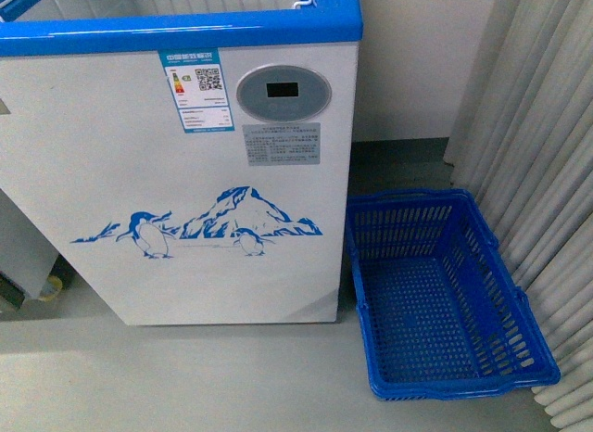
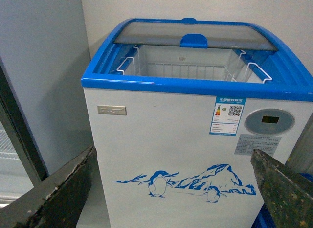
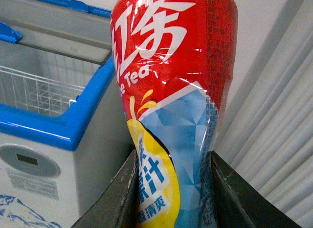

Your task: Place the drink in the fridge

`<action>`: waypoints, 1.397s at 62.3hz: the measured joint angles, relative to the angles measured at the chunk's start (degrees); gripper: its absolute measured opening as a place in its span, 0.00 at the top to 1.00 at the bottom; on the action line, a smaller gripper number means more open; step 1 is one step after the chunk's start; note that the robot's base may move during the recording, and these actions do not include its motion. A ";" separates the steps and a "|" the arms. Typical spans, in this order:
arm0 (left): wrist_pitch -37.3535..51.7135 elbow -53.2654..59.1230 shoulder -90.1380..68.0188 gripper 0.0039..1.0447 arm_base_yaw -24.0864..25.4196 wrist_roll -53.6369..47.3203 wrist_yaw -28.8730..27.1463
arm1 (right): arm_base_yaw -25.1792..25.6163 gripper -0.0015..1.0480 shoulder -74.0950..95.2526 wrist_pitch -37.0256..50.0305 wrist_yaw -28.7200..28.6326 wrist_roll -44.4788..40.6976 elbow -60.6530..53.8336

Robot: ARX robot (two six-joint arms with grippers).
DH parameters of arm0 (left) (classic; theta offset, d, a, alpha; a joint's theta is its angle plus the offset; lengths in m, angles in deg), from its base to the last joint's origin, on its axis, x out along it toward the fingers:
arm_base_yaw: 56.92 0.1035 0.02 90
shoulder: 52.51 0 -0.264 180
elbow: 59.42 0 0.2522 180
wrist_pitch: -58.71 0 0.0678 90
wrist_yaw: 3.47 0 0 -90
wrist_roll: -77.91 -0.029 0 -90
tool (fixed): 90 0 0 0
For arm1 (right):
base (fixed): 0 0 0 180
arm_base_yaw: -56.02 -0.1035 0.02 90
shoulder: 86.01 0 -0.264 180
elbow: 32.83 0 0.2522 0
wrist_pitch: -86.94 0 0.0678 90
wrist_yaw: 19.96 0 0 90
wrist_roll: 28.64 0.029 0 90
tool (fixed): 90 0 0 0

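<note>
One drink [image 3: 171, 66], label red, blue and yellow, sits pinched in my right hand [image 3: 173, 157]; left hand [image 2: 172, 154] spread wide, empty; fridge [image 1: 111, 154] at eleven o'clock.

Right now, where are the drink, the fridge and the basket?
drink [image 3: 176, 66]: right wrist view, red label.
fridge [image 2: 161, 140]: left wrist view, white front.
basket [image 1: 445, 311]: front view, mesh floor.

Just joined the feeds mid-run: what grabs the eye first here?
The red-labelled drink fills the right wrist view, clamped in the right gripper. In the front view the white fridge with blue rim and penguin drawing dominates; the left wrist view shows its top open. A bright blue basket sits on the floor at its right.
</note>
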 joint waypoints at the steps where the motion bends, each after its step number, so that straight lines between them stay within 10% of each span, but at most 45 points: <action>1: 0.00 0.00 -0.02 0.08 0.00 0.00 0.00 | -0.42 0.68 1.27 -0.59 0.11 -0.57 1.53; 40: 0.00 0.00 0.00 0.08 0.00 0.00 0.02 | -10.67 0.68 33.75 -21.77 -2.08 -22.53 53.48; 87: 0.00 0.00 0.00 0.08 0.00 0.00 0.00 | -17.68 0.68 53.18 -32.65 -1.07 -36.33 79.01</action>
